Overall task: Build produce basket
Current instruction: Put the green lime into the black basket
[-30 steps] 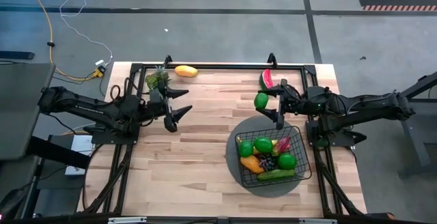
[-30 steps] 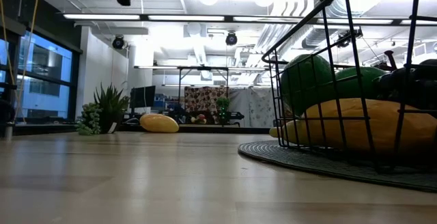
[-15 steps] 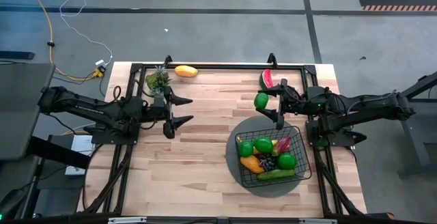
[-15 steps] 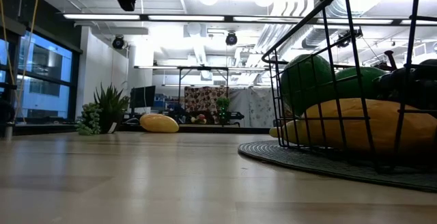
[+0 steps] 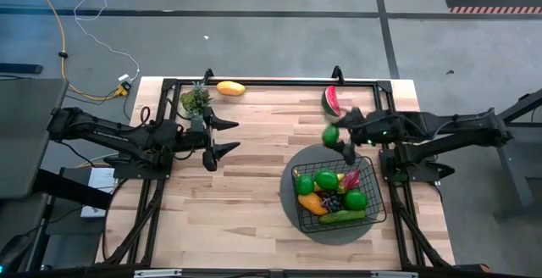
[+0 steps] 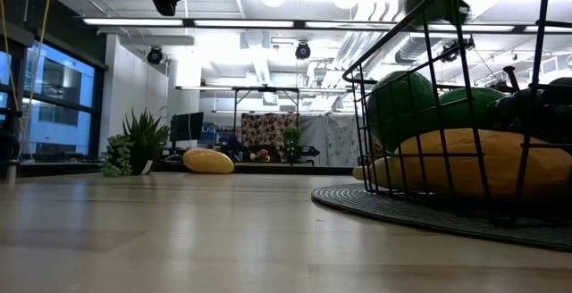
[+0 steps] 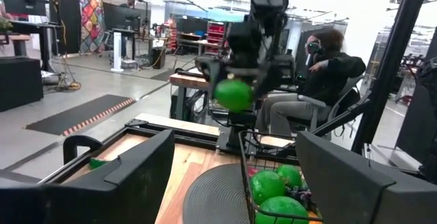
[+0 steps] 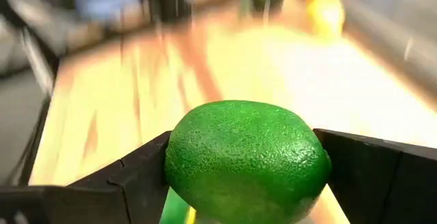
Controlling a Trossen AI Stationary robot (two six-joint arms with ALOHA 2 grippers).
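The black wire basket (image 5: 376,195) stands on a round grey mat (image 5: 290,208) at the near right and holds green limes, an orange fruit, dark grapes, a cucumber and a pinkish-red dragon fruit. My right gripper (image 5: 336,138) is shut on a green lime (image 5: 329,136) in the air just beyond the basket's far rim. A watermelon slice (image 5: 331,100) lies at the far right. At the far edge lie a yellow fruit (image 5: 229,88) and a small green leafy toy (image 5: 195,100). My left gripper (image 5: 225,136) hovers open at the left with nothing between its fingers. My right gripper pinches the lime by its two opposite sides (image 8: 179,162), one finger (image 8: 133,179) on each. The fingers reach in from the table's right, slanting downward. The lime is lifted clear of the table and the basket.
A black frame (image 5: 271,81) runs along the table's far edge. Bare wood (image 5: 246,193) lies between the left gripper and the mat. Beyond the table a person (image 7: 329,67) sits in the room.
My right gripper has tipped downward and rolled, and carried the lime a little toward the basket. My left gripper has turned slightly in place and stays open.
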